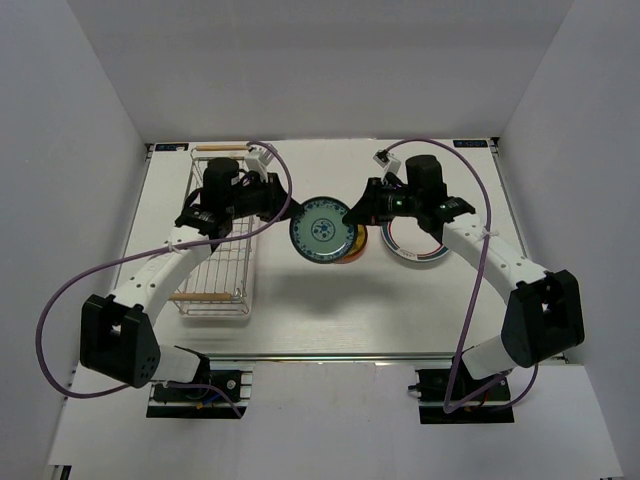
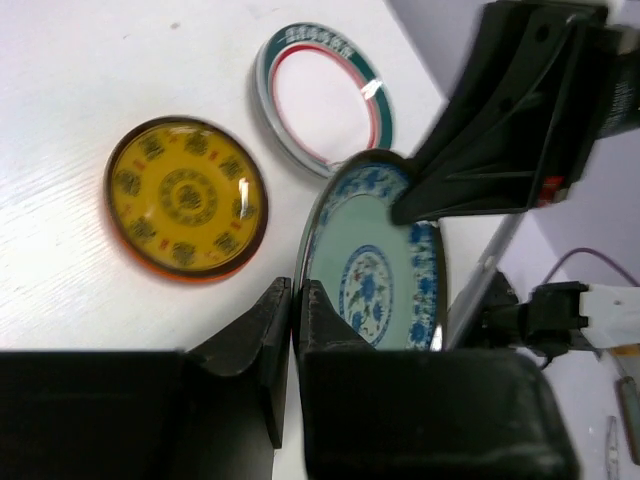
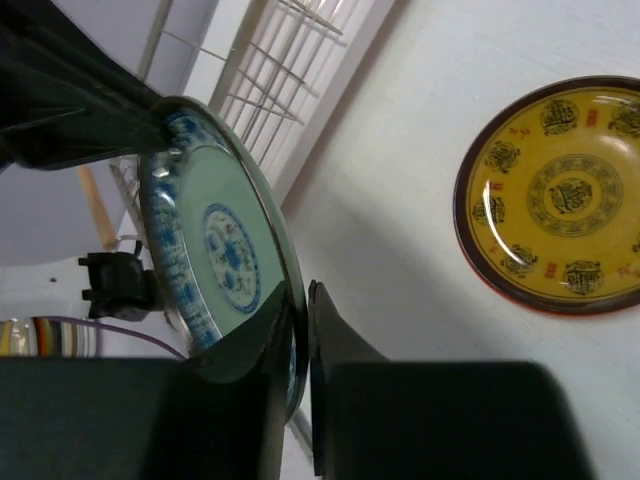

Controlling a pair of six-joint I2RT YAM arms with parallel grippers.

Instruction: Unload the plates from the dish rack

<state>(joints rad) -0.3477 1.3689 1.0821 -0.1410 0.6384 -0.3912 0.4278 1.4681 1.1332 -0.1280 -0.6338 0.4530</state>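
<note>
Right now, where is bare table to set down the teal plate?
Bare: table near strip, right of the rack; also the far strip behind the plates. Crowded: centre, where yellow plate and white plate lie close together by the held teal plate.

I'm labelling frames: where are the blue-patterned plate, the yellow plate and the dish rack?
blue-patterned plate [image 1: 322,228]: top view, its centre.
yellow plate [image 2: 186,197]: left wrist view, its centre.
dish rack [image 1: 222,268]: top view, bare wire floor.

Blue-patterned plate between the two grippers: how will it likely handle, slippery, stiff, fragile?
The blue-patterned plate looks glossy, so probably slippery where the left gripper and right gripper pinch only its thin rim. Held by the rim it shows no sag: likely stiff. It looks like glazed ceramic, so probably breakable if dropped.
</note>
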